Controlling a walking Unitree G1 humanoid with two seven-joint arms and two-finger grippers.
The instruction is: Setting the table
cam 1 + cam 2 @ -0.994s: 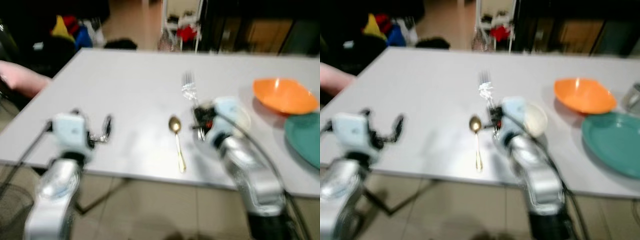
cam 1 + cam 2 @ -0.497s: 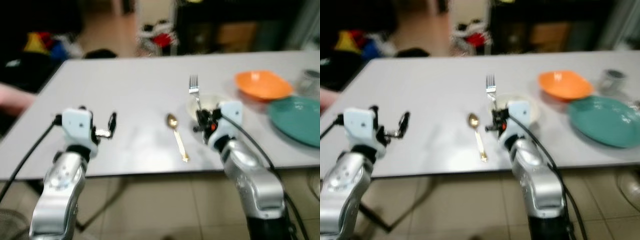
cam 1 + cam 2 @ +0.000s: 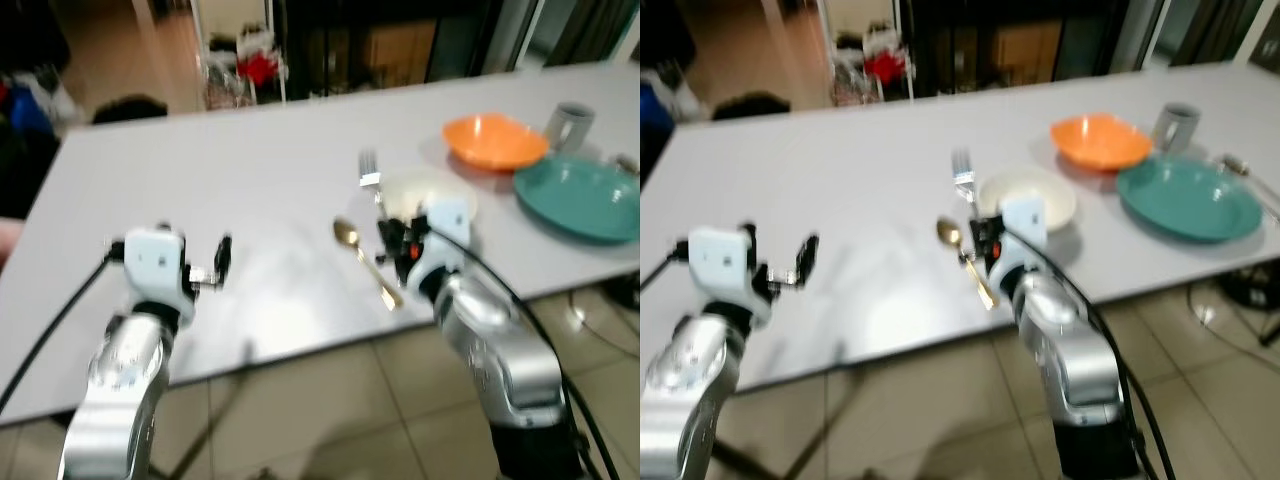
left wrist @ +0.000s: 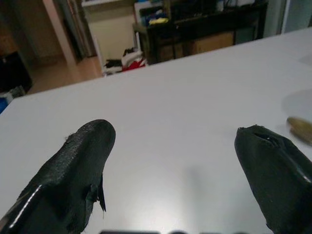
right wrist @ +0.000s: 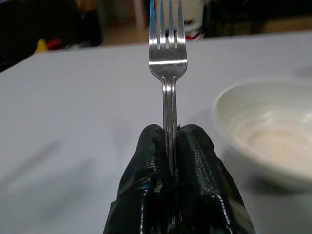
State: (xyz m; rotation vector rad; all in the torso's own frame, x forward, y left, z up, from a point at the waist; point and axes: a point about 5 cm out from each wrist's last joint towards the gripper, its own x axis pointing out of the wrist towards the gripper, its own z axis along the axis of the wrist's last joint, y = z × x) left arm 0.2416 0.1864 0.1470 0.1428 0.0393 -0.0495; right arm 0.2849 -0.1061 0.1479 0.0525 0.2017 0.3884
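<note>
A grey mug (image 3: 1175,124) is coming into view as the camera is turning; the right gripper (image 5: 170,146) is clamping a fork (image 5: 167,44) beside a white bowl (image 3: 1030,197), and the left gripper (image 4: 175,161) is hanging spread apart over the table (image 3: 200,190) edge.

1. A home dining area: a long white table (image 3: 840,190) carries an orange bowl (image 3: 1101,141), teal plate (image 3: 1187,199), mug (image 3: 1174,125) and gold spoon (image 3: 964,259).
2. Tiled floor (image 3: 940,420); cluttered shelves (image 3: 865,60) beyond the table.

One fork (image 5: 167,53), one gold spoon (image 3: 965,258), one other spoon, one white bowl (image 3: 1032,198), one orange bowl (image 3: 1100,141), one teal plate (image 3: 1187,198) and one grey mug (image 3: 1174,125); seven things in all.
</note>
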